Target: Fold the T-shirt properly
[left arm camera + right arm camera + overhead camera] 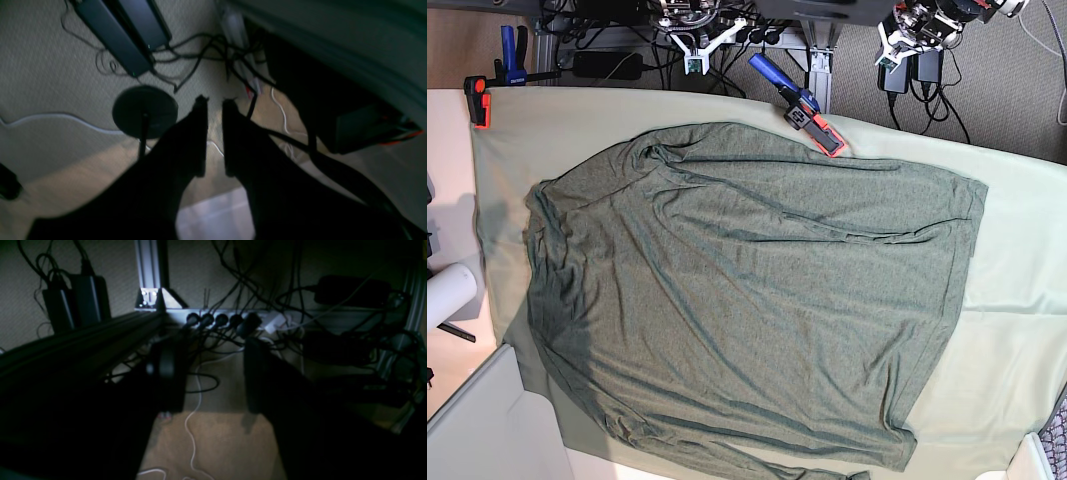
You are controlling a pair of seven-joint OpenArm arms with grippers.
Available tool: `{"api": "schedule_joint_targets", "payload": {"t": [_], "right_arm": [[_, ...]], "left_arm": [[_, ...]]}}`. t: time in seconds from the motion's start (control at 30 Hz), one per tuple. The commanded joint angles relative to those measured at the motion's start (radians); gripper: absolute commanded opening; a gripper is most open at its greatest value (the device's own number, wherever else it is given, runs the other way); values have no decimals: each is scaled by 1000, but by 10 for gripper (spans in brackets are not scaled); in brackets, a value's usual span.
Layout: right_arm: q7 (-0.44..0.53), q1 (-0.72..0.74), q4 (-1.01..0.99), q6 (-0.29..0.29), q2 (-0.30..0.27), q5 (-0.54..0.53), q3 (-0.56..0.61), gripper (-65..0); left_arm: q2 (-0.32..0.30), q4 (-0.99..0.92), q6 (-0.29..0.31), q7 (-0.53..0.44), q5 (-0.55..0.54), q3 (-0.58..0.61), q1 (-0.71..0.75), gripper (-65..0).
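The T-shirt, dark heathered grey-green, lies spread out and wrinkled over most of the pale green table cloth; one sleeve runs along the near edge. Both arms sit beyond the table's far edge, clear of the shirt. In the left wrist view, my left gripper hangs over the floor, its fingers a narrow gap apart with nothing between them. My right gripper is open wider and empty, facing a power strip. The shirt does not show in either wrist view.
A blue clamp with an orange tip lies on the far table edge by the shirt. Another orange clamp grips the far left corner. A white roll sits at the left. Cables and power bricks lie on the floor behind.
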State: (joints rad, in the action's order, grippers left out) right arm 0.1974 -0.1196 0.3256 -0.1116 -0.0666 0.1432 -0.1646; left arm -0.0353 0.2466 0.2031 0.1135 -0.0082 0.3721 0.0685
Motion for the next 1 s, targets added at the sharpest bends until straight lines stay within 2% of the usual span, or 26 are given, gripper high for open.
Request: {"api": "schedule_joint_targets", "payload": {"t": [0.0,0.33,0.47,0.53,0.77,0.97], "right_arm": [[13,-3,7,-4,-5,-1,-4,-372],[13,-6,7,-4,-5,-1,-4,-372],[13,-6,7,-5,-5,-1,-4,-372],[12,-6,7,-5,-5,-2,-4,-372],[12,-6,7,-5,-6,-64,-4,-372],[12,-19,8,-9,-23,-64,-4,-372]], "left_arm": [[2,6,18,-27,-1,2,-2,-572],[2,7,18,-31,-3,2,-2,-569],[2,8,18,-15,-2,2,-2,-431],[2,8,18,-8,-2,2,-2,-394],[2,9,18,21,-2,2,-2,-394],[-1,9,18,27,-2,2,3,-394]]}}
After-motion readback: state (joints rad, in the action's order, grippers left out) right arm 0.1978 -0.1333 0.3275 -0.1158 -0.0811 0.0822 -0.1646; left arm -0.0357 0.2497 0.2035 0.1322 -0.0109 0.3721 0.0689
